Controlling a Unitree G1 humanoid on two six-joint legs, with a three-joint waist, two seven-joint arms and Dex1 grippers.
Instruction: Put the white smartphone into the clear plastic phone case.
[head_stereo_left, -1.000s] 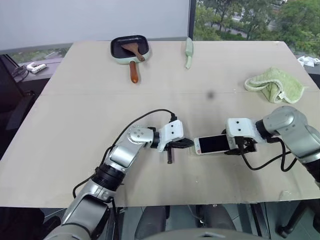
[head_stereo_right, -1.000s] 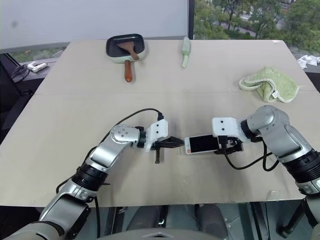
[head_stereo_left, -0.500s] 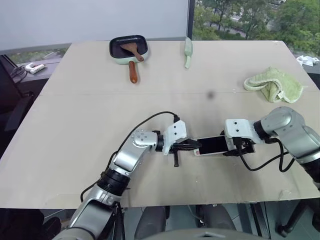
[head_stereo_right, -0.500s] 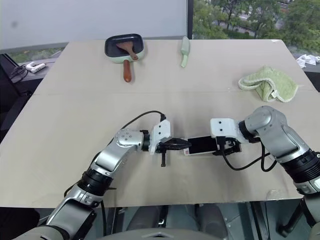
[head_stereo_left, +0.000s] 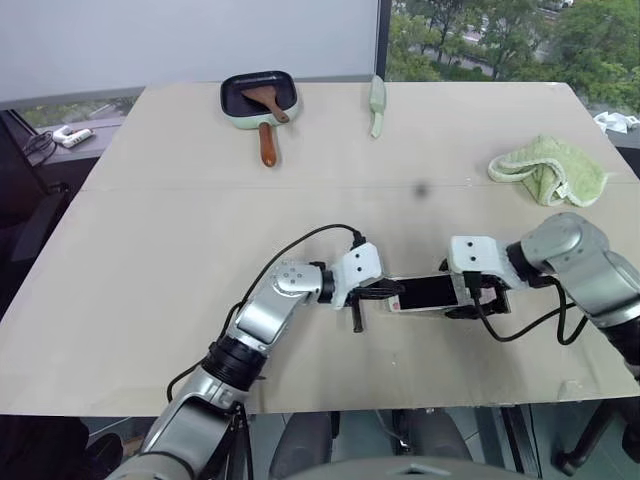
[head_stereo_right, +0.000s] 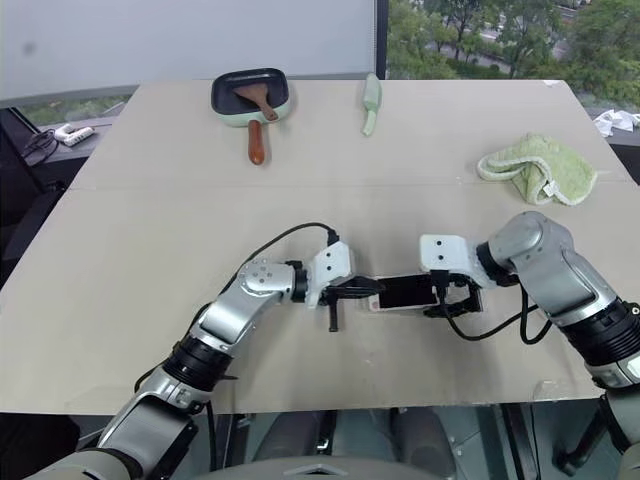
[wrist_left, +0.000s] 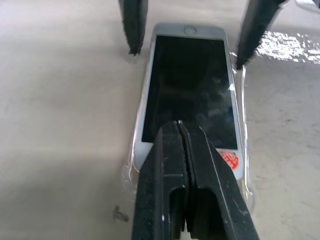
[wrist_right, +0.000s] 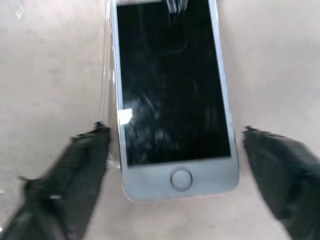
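Over the white smartphone (wrist_left: 189, 92): left jaws closed, apparently touching; right jaws spread.

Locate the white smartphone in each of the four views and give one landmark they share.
Left eye view: white smartphone between the two grippers, near the table's front.
Right eye view: same spot.
Left wrist view: centre, lengthwise.
Right wrist view: centre.
Shared landmark: its round home button.

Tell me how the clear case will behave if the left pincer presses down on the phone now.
The case looks thin and bendy, so its rim will probably flex open. It may slide on the smooth table, as nothing grips it. The phone looks stiff and glossy; the shut left pincer could skid on it.
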